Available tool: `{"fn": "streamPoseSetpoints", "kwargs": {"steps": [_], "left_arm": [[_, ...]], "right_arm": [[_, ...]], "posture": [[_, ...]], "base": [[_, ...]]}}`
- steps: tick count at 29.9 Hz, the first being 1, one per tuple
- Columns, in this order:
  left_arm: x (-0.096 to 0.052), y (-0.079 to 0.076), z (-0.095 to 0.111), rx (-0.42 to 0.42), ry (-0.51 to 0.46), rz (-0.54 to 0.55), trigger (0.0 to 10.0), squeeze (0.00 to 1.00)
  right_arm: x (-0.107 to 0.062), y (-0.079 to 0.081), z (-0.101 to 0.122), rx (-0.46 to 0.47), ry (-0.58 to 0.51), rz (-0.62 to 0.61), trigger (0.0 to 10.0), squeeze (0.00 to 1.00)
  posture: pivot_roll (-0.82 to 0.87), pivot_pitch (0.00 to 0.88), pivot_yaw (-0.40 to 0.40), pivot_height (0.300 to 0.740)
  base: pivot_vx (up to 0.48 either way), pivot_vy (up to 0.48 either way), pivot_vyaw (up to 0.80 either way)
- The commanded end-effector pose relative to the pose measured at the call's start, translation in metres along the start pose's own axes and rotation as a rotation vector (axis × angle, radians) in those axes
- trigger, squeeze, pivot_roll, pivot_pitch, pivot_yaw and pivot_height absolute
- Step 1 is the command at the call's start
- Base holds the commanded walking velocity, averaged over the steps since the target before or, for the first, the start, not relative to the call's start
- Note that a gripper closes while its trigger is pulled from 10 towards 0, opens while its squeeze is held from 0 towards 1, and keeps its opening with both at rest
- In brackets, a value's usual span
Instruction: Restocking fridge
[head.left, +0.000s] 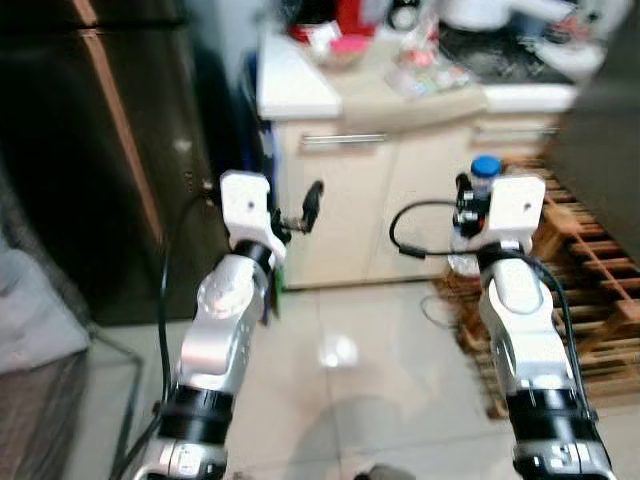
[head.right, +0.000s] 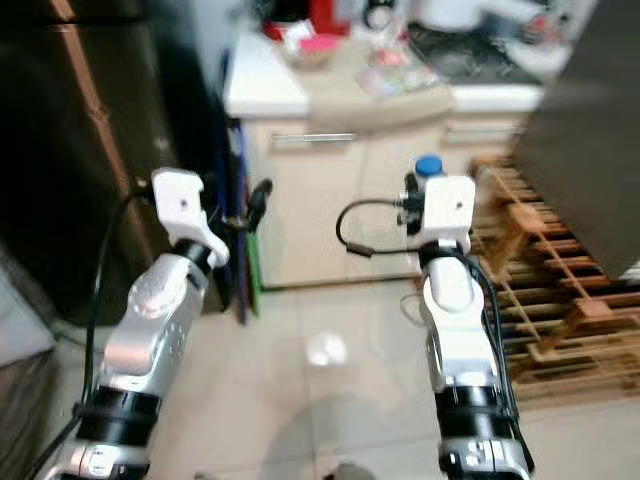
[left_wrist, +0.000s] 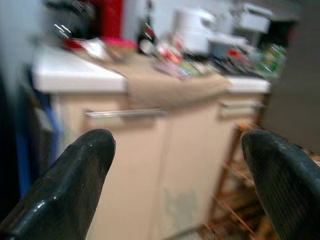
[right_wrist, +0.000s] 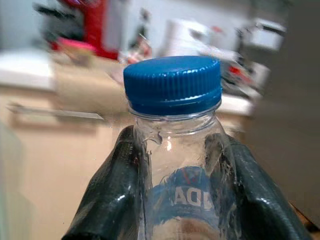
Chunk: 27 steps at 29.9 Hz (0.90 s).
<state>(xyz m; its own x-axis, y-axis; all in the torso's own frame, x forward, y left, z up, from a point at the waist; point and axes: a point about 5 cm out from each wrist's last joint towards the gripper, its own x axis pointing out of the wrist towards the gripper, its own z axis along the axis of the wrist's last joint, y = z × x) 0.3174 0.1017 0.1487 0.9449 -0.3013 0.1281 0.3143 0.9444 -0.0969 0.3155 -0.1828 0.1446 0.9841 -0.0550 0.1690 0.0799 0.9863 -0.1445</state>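
Closest to me I see my two silver arms held up over the shiny tiled floor (head.left: 340, 350).

My right end effector (right_wrist: 175, 200) is clenched on a clear bottle (right_wrist: 177, 190). The bottle stands upright between the two black fingers (right_wrist: 112, 190), which press on both of its sides. It has a blue cap (right_wrist: 172, 82) on top and a blue label lower down. In the head views I see the blue cap poking up just past my right wrist, out in the air in front of the cupboard.

My left end effector (left_wrist: 175, 185) is released. Its two black fingers (left_wrist: 65, 190) are spread wide apart and there is nothing between them. It is up in the air too, near the tall dark panel (head.left: 90, 150) on my left. The grey fridge door on my right looks open.

A bit further out, a cream cupboard (head.left: 380, 200) stands against the wall with a long silver handle (head.left: 343, 139) on it. To the right of it, a stack of wooden pallets (head.left: 590, 270) sits on the floor.

Furthest away is the white table (head.left: 295, 85) on top of the cupboard. A brown cloth (head.left: 400, 100) hangs over its front edge. Lots of things sit on it, some red and some white, but they are too blurry for me to name.
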Motion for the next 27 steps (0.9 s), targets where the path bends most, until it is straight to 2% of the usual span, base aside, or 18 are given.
{"fn": "streamPoseSetpoints", "kwargs": {"steps": [1,8,11,12,14,17,27], "left_arm": [[-0.001,0.000,0.001,-0.004,-0.016,-0.015,10.0,0.00],[-0.003,-0.016,0.003,-0.009,-0.035,-0.159,10.0,0.00],[-0.001,-0.011,-0.001,-0.022,-0.016,-0.142,10.0,0.00],[-0.001,-0.006,-0.005,-0.049,-0.002,-0.117,10.0,0.00],[-0.001,-0.001,-0.010,-0.052,0.020,-0.088,10.0,0.00],[-0.003,0.003,-0.019,-0.078,0.065,-0.064,10.0,0.00],[-0.003,0.004,-0.017,0.000,0.056,-0.024,10.0,0.00]], "right_arm": [[0.002,-0.001,0.003,0.004,-0.007,0.002,0.0,0.00],[-0.002,-0.006,-0.002,0.003,0.007,-0.006,0.0,0.00],[-0.004,-0.011,-0.003,0.021,0.004,-0.036,0.0,0.00],[-0.007,-0.017,-0.005,0.052,0.007,-0.077,0.0,0.00],[-0.012,-0.026,-0.010,0.095,0.026,-0.127,0.0,0.00],[-0.021,-0.038,-0.021,0.130,0.072,-0.193,0.0,0.00],[-0.019,-0.035,-0.027,0.116,0.091,-0.173,0.0,0.00]], "posture": [[-0.08,0.000,-0.015,0.740],[-0.08,0.000,-0.027,0.740],[-0.09,0.000,-0.032,0.740],[-0.09,0.000,-0.032,0.740],[-0.09,0.000,-0.033,0.740],[-0.10,0.000,-0.032,0.740],[-0.08,0.002,-0.033,0.740]], "base": [[0.000,-0.274,-0.78],[0.000,-0.478,-0.78],[0.000,-0.472,-0.77],[0.000,-0.469,-0.77],[0.000,-0.465,-0.76],[0.000,-0.415,-0.74],[0.000,0.000,-0.74]]}}
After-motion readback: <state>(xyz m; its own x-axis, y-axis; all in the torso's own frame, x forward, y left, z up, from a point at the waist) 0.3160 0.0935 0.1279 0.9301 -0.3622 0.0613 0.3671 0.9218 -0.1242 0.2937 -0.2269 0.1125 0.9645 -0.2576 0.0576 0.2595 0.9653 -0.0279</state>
